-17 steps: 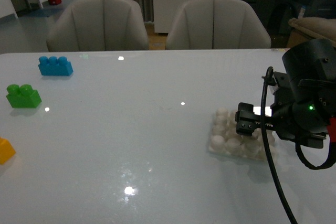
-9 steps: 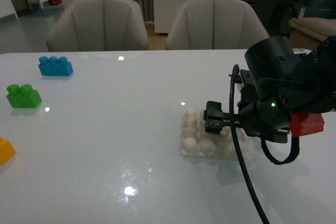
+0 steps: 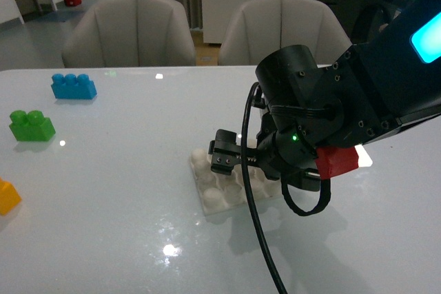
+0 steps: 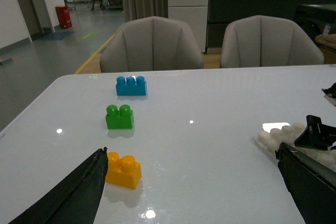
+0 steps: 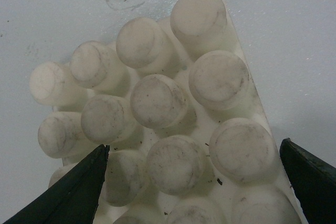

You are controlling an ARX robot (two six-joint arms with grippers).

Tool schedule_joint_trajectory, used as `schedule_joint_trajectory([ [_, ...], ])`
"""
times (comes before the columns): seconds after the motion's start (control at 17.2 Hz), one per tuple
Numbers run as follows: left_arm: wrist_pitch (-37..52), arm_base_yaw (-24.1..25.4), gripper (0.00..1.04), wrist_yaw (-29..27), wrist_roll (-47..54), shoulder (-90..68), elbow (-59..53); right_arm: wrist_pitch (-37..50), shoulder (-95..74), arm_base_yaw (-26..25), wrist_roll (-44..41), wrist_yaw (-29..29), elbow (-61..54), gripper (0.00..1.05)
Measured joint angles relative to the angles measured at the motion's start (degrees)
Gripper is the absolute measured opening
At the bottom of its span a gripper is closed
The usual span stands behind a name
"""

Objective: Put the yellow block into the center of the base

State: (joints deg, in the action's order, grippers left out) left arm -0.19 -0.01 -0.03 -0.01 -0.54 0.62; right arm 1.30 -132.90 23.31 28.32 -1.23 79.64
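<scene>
The front camera sits on the robot's body and looks forward, slightly downward, across the tabletop (image 3: 124,191) toward two chairs (image 3: 127,32). The left wrist camera is low over the tabletop and faces the same chairs. The right wrist camera looks at the base (image 5: 157,100) from very near. All three views share the base; the first two share also the blue brick (image 3: 72,87).

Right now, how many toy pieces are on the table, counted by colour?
Blue brick: 1
Green brick: 1
Yellow block: 1
White base: 1
Total: 4
</scene>
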Motion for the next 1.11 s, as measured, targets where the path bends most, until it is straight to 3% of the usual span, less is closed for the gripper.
schedule_joint_trajectory([
  [0.58,0.0,0.0,0.98,0.0,0.0,0.0,0.0,1.1,3.9,-1.0,4.2,-4.4,-4.8,0.98],
  [0.87,0.0,0.0,0.98,0.0,0.0,0.0,0.0,4.9,17.0,-10.7,3.8,-8.4,-13.6,0.98],
  [1.11,0.0,0.0,0.98,0.0,0.0,0.0,0.0,8.1,24.5,-15.7,2.4,-9.8,-21.0,0.98],
])
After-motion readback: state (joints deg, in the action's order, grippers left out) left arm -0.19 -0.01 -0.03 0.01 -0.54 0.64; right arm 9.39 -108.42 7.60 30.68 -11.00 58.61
